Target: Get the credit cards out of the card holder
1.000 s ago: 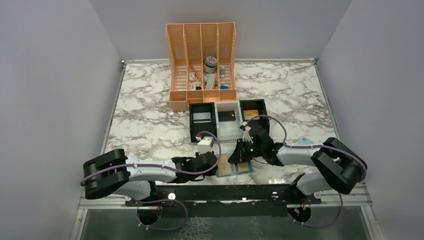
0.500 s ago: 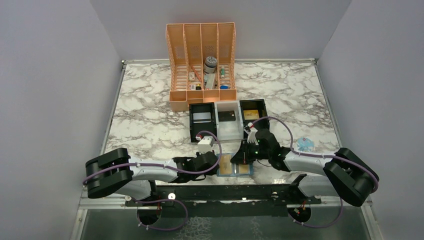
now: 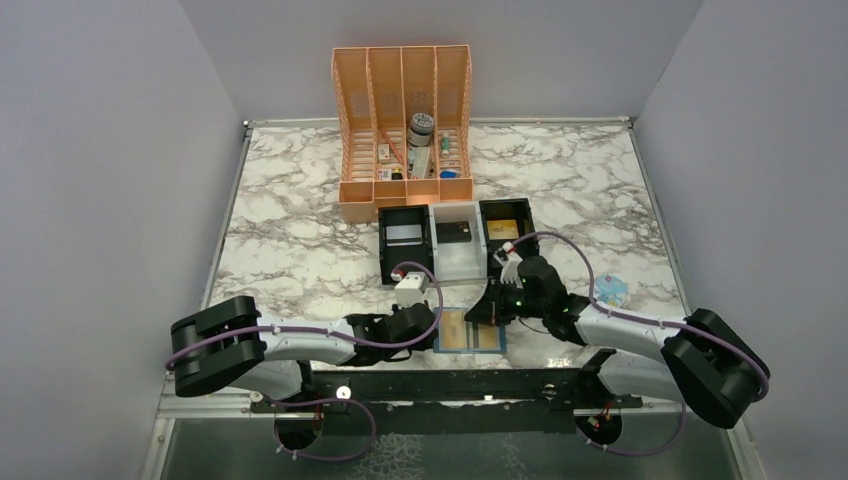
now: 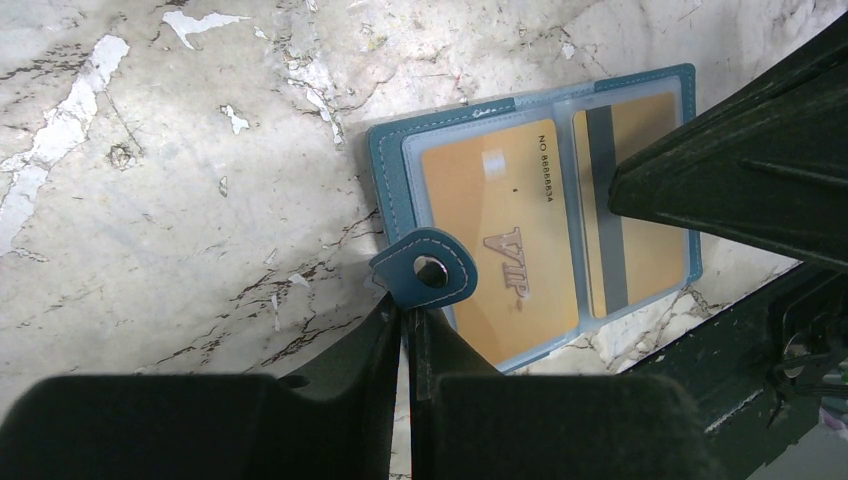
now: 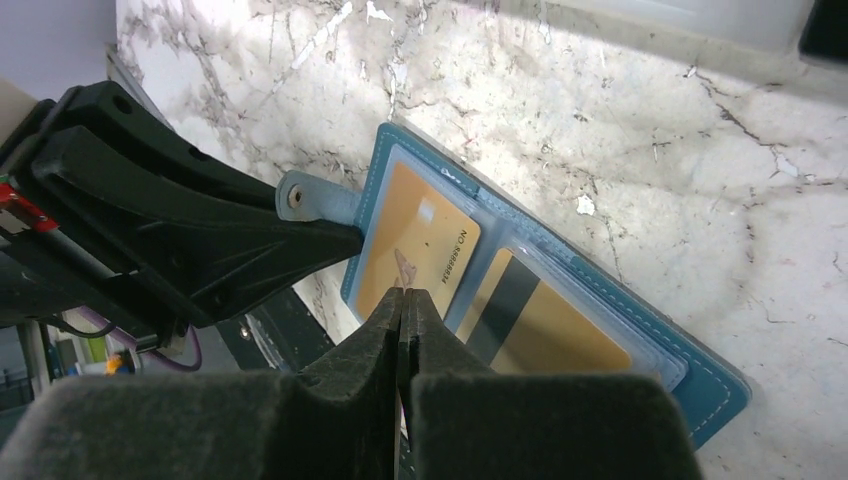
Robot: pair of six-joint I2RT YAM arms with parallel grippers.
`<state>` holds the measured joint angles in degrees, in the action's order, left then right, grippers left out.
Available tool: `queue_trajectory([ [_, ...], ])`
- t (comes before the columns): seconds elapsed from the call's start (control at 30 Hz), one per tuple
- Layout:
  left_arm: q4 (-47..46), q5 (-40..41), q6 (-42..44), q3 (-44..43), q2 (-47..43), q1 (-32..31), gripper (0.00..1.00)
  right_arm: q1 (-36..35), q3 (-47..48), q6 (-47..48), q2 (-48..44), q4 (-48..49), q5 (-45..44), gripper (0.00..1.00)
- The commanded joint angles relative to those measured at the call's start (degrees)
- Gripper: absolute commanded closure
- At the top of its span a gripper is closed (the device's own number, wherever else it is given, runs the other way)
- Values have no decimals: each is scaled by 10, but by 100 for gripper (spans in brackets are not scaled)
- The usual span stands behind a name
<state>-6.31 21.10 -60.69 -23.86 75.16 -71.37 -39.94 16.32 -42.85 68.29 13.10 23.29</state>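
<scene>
Left pincer: its jaws are pressed together with only a slit between them. The tab sits just past its tips, and I cannot tell whether the tab's root is pinched.
Right pincer: its jaws are closed, with the tips raised above the holder. I cannot tell whether they grip anything.
Card holder: it lies open and flat on the table, directly under the right pincer's tips and just ahead of the left one's.
Risk, slipping: closed tips would probably only rub the pocket (it looks like slick plastic), so the card may not budge.
Risk, dragging: if the left pincer is not pinning the tab, the whole holder could slide along with the right pincer.
Risk, collision: the two pincers work very near each other over the holder.
Count, gold cards: two sit in the holder, the VIP card and the striped card, which lies on the VIP card's far side from the left pincer. A third gold card seems to lie in the tray, well beyond both pincers.
Count, rest: one holder, one tab, two pincers.
</scene>
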Motion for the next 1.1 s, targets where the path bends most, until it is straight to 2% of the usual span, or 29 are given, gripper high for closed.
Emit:
queue_trajectory([
  [0.0, 53, 3, 3, 18, 6, -2, 100, 11, -7, 17, -16, -21, -17, 99],
  [0.13, 52, 3, 3, 16, 7, -2, 100, 17, -11, 24, -9, -21, -3, 96],
  [0.33, 47, -2, 7, 9, 16, -2, 100, 17, 4, 27, 46, 0, 55, 72],
  [0.43, 39, -6, 7, 5, 26, -2, 100, 17, 5, 32, 79, 21, 75, 66],
  [0.53, 37, -10, 7, 0, 38, -2, 100, 17, 14, 31, 108, 15, 65, 64],
  [0.67, 38, -12, 3, 1, 39, -2, 100, 17, 40, 36, 134, -65, -17, 64],
  [0.73, 36, -10, -1, 4, 36, -2, 100, 17, 32, 31, 132, -47, -15, 64],
  [0.87, 33, -13, -1, 5, 40, -3, 100, 17, 14, 7, 129, 44, 52, 65],
  [1.0, 41, -15, 0, 1, 33, -3, 100, 17, 40, 6, 113, -50, -32, 65],
  [1.07, 41, -12, -1, 5, 19, -3, 95, 17, 40, 12, 100, -76, -57, 65],
])
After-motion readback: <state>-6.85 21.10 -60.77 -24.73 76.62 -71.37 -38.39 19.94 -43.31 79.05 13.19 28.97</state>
